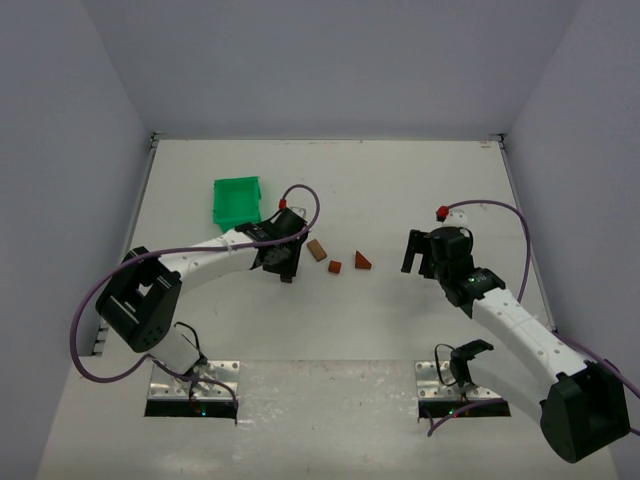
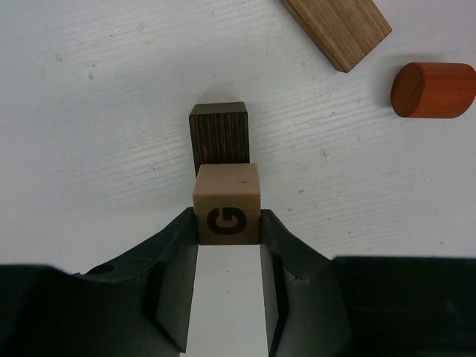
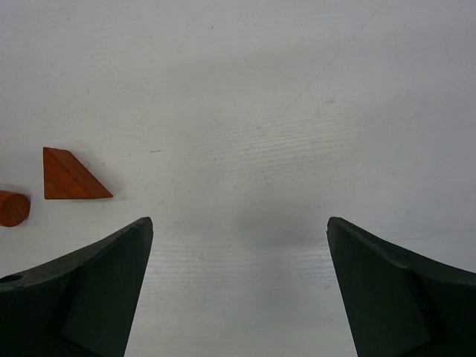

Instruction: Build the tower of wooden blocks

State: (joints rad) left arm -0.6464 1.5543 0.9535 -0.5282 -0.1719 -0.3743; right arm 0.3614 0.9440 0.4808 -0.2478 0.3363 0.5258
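From above, the white table [image 1: 400, 180] carries a green bin [image 1: 238, 200] at upper left of centre. The left gripper [image 1: 286, 270] sits just below and to the right of it, and its own body hides whatever is between its jaws. To its right, three loose pieces lie in a short row near mid-frame: a tan bar [image 1: 317, 249], a red-brown cylinder [image 1: 335, 267] and a red-brown wedge [image 1: 363, 260], all apart from each other. The right gripper [image 1: 417, 262] is further right, clear of the wedge, with its jaws spread.

In the left wrist view, the jaws pinch a tan cube [image 2: 227, 204] at lower centre (a letter G shows on its near face). A dark brown block [image 2: 219, 134] stands directly beyond it; the cube overlaps the block's near end, but I cannot tell whether they touch. The bar lies in the upper right corner, with the cylinder below it at the right edge.

In the right wrist view, the fingers stand wide apart over bare table with nothing between them. The wedge lies at mid-left, and the cylinder is cut off by the left edge.
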